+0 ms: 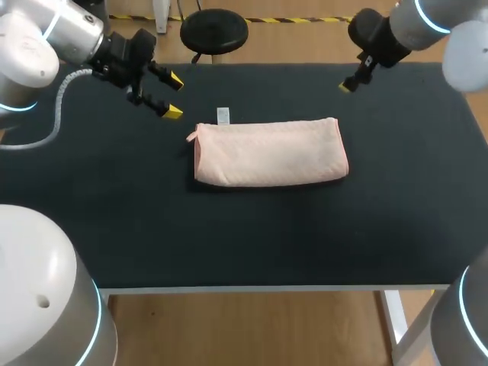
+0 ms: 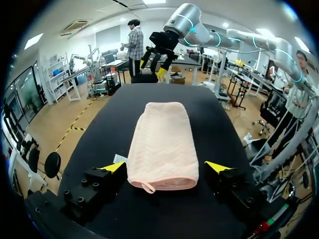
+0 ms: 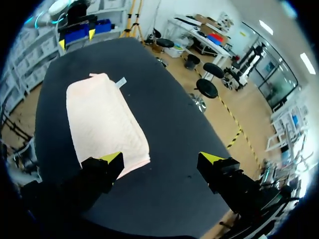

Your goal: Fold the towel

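L pincer (image 1: 174,96): released, yellow fingers spread wide, nothing between them. It hangs above the worktop's (image 1: 229,236) far-left part, just off the towel's left end and apart from it. In the L wrist view the towel's near short end sits ahead of and below the gap between the fingers, no contact seen.

R pincer (image 3: 161,159): also released, fingers far apart w/ bare worktop between them. It sits over the far-right part of the worktop, beyond the towel's far-right corner, not touching. In the R wrist view one finger overlaps the towel's near corner by line of sight only. Only one yellow tip shows in the head view.

Towel (image 1: 267,152): pale pink w/ a fine textured weave, already folded into a long flat rectangle several layers thick. It lies flat near the worktop's middle, a bit toward the far side. The near long edge is rounded like a fold. The corners are soft and the outline fairly neat.

Long axis runs L-R across the worktop, so one short end faces each pincer. Seen from the L wrist it runs straight away from the L pincer toward the R one.

The left end has a small pink hanging loop (image 1: 191,138) sticking out at the corner. A white label (image 1: 223,115) pokes out from the far long edge near that end and lies on the dark worktop.
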`<control>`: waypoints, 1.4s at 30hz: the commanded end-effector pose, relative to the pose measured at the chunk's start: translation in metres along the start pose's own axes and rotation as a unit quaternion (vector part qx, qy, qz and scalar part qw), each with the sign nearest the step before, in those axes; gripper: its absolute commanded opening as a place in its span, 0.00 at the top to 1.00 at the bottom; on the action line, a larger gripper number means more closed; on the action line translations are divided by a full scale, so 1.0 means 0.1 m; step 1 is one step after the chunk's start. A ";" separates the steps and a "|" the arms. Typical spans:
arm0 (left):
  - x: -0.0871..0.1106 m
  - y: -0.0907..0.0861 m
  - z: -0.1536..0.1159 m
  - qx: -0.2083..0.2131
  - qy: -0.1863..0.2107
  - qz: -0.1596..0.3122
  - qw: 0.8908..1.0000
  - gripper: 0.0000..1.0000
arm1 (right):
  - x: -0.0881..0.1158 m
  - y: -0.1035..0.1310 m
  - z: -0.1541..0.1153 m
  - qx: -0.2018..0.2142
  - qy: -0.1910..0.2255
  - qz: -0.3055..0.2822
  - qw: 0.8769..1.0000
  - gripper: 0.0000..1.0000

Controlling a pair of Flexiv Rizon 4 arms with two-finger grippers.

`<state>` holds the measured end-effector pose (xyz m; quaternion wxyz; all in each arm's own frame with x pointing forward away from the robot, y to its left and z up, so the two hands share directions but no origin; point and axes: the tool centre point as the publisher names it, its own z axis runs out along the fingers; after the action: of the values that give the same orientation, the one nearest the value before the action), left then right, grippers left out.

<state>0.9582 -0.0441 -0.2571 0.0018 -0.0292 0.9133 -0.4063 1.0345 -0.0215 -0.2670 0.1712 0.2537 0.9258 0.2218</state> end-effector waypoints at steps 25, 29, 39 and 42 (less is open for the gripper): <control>0.00 0.00 0.00 0.001 0.000 0.001 1.000 0.00 | 0.40 -0.42 0.28 -0.068 0.231 0.581 0.778 0.00; 0.00 0.00 0.00 0.001 0.000 0.001 1.000 0.00 | 0.72 -0.58 0.38 -0.014 0.328 0.560 0.761 0.00; 0.00 0.00 0.00 0.001 0.000 0.001 1.000 0.00 | 0.93 -0.81 0.65 0.063 0.396 0.519 0.755 0.00; 0.00 0.00 0.00 0.001 0.000 0.001 1.000 0.00 | 0.93 -0.82 0.72 0.069 0.404 0.515 0.753 0.00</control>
<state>0.9586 -0.0441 -0.2565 0.0008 -0.0288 0.9136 -0.4057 0.9392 -0.0090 -0.3787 -0.2360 0.6242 0.6627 0.3399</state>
